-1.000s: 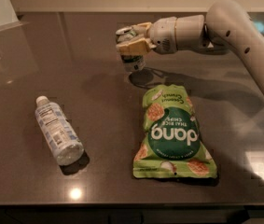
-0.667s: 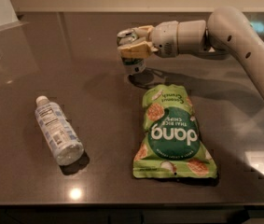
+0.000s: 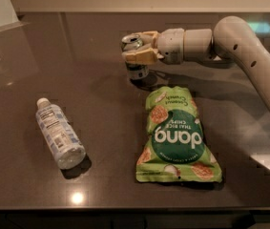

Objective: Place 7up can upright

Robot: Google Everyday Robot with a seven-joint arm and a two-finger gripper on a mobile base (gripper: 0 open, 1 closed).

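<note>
— What's in your claw?
— My claw [image 3: 135,56] is clenched round the 7up can [image 3: 137,72]: a smooth metal cylinder, upright between my tan fingers [image 3: 146,55], silver rim above them, near the crinkly green chip bag [image 3: 177,137] on the glossy counter [image 3: 96,104].

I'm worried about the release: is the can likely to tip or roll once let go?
Probably stable: the can stands about upright in the gripper, at the table's far middle, its base near the top. Narrow and likely light, it could tip if nudged; on its side it would roll.
</note>
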